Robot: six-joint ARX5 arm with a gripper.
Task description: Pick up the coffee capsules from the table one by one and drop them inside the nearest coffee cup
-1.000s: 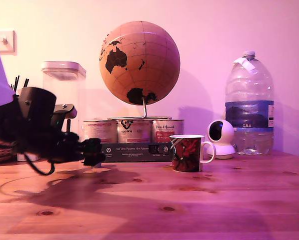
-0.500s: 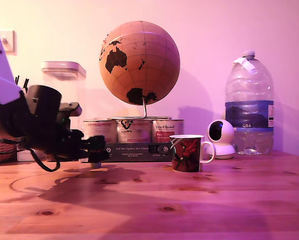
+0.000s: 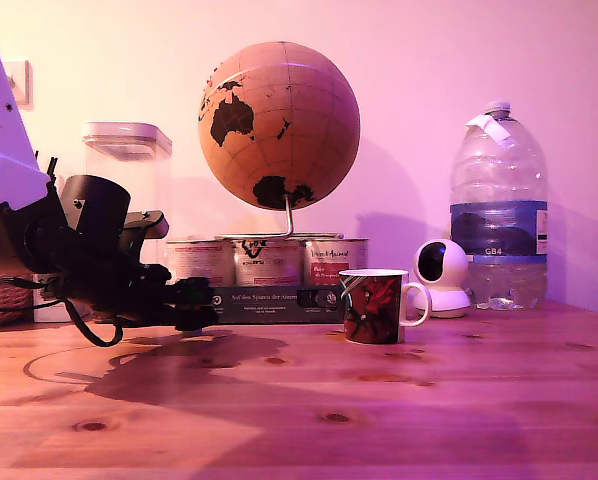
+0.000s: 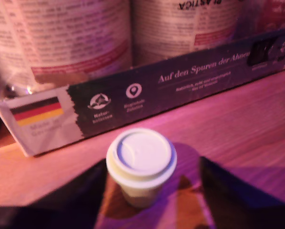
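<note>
Capsule: a small cream capsule (image 4: 141, 166) sits between my claw's two dark fingers (image 4: 61, 200) in the wrist view, flat rim towards the camera. In the exterior view I cannot make it out at the claw tip.

Capsule position: it looks to stand on the desk (image 3: 399, 420), in front of the long dark box (image 4: 180, 90). Whether its base is clear of the wood I cannot tell from the wrist view.

Claw: the claw (image 3: 194, 302) looks set around the capsule, but the picture is soft where the fingers reach its body, so I cannot tell if they are pinching it or only flank it.

Change: over the last second the claw has moved towards the exterior view's right; a pale speck under the tip half a second ago is no longer visible.

Meaning: I judge this as the start of the grasp, capsule probably not yet lifted, none dropped yet.

Cup: the patterned mug (image 3: 376, 306) stands well apart from the claw, to the exterior view's right, upright, handle towards the white camera (image 3: 443, 277).

Surroundings: tins (image 3: 267, 262) behind the box, a globe (image 3: 279, 125) above them, a water bottle (image 3: 497, 205) at far right.

Hidden: mug interior not visible; my arm is cut off at the exterior view's left edge; no other capsules seen.
</note>
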